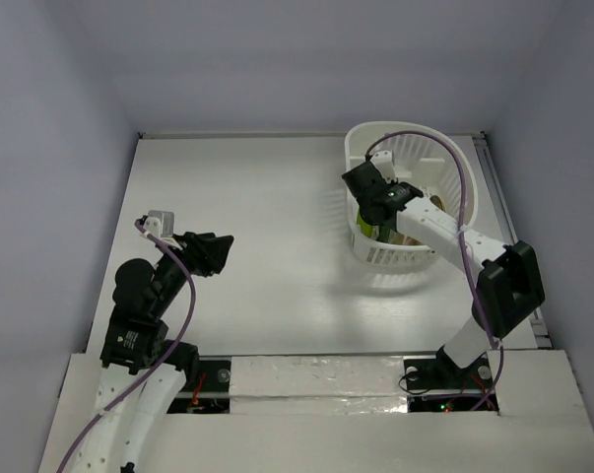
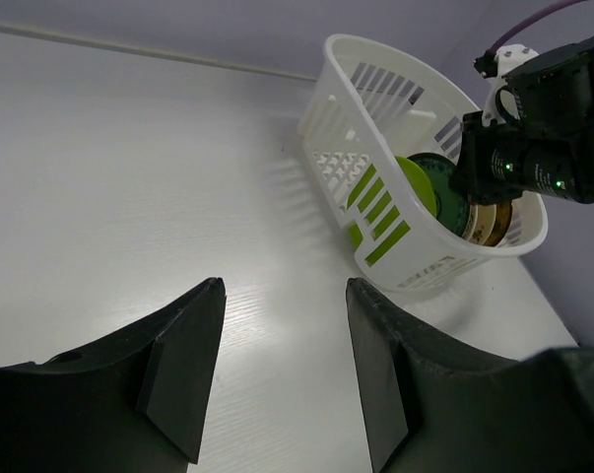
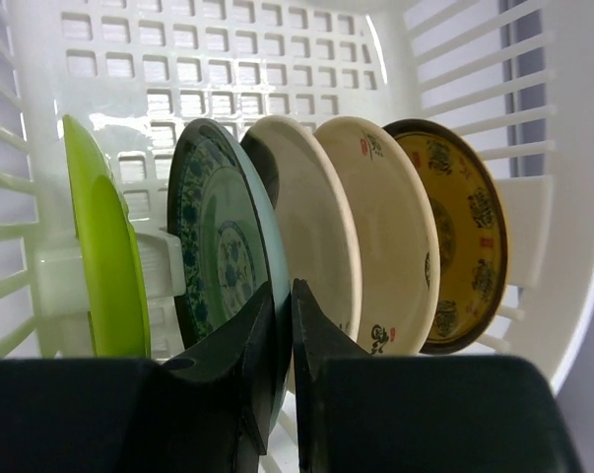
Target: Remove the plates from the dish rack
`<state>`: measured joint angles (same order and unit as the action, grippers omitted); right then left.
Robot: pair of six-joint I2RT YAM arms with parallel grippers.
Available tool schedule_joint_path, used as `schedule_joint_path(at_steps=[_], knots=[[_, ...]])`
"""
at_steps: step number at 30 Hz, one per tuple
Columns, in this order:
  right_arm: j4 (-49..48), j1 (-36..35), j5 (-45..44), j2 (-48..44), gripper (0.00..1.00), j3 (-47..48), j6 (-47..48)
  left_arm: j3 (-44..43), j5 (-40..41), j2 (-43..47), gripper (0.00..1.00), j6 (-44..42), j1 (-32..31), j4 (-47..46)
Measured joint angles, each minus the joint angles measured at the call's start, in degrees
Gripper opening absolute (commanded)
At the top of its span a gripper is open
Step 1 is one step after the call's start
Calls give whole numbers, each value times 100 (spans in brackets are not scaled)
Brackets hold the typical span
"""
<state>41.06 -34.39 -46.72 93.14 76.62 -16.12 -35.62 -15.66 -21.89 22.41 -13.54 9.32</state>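
The white dish rack stands at the far right of the table and also shows in the left wrist view. Several plates stand on edge in it: lime green, white with blue-green pattern, cream, tan with small marks, and amber-yellow with dark pattern. My right gripper reaches into the rack, its jaws pinched on the rim of the blue-green plate. My left gripper is open and empty above the bare table at the left.
The rack's slotted walls close in around the plates and the right gripper. The right arm arches over the rack's near end. Grey walls bound the table on the far, left and right sides.
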Motion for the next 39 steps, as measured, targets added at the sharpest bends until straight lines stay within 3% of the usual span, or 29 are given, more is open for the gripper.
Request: schedule_joint_path(at_steps=[14,28,34,39], knots=[[420,-280,-662,-57,0,420,140,0,2,50,49,0,-63,0],[964,-1097,-1266,-1224,0,1775,26,0,24,68,49,0,-63,2],[-114,-1561,-151,-1034,0,1545,-44,0,175,101,44,0,-61,57],[-1473,-1711,1073,138,0,1449,-448,0,457,181,42,-2,-22,186]])
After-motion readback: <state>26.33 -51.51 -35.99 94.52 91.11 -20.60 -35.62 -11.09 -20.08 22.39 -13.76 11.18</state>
